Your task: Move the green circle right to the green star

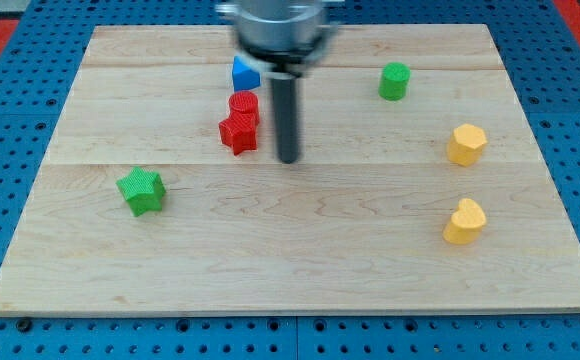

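Camera view, sole view.

- Desk (pixel 300 250): pale wood board on blue pegboard.
- My tip (pixel 288 158): centre of desk, just right of red star (pixel 237 133), apart from it; touching no block.
- Pincer: none on this rig, rod only; nothing held.
- Green circle (pixel 394 81): far right, well apart from tip.
- Green star (pixel 141 191): near left, well apart from circle.
- Red cylinder (pixel 244 104): touching red star's far side.
- Blue block (pixel 244 72): just beyond red cyl., shape partly hidden by arm.
- Yellow blocks, 2: right edge, one mid (pixel 466 144), one nearer (pixel 464 221).
- Containers: none in view.

Step, by judgement: approach not begun; circle untouched. Next move calls for tip to get round to circle's far-right side, then push it left and nearer, passing on the near side of the red pair.
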### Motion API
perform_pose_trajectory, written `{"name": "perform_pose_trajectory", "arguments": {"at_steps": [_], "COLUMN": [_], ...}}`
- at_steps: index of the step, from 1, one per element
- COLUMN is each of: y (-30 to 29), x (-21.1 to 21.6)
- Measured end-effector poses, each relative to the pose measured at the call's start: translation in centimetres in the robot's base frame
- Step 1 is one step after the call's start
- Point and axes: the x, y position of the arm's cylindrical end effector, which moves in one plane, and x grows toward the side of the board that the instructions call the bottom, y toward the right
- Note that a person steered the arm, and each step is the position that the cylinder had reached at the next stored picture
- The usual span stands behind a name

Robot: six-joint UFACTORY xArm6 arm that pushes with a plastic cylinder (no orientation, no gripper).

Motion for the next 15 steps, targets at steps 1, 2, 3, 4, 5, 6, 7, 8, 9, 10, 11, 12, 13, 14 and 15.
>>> {"name": "perform_pose_trajectory", "arguments": {"at_steps": [1,2,3,4,5,6,7,8,9,10,11,12,13,14,15], "y": [9.2,15.5,14.3,7.2,2.1,-1.6,-1.3,1.7,1.1,1.4,3.4,-2.3,-7.0,-9.3,-5.2], "x": [-4.7,-11.2,-13.5,-14.1,-11.4,-8.5,-4.8,-4.3,-0.6,2.1,4.7,4.4,3.4,3.4,3.3]}}
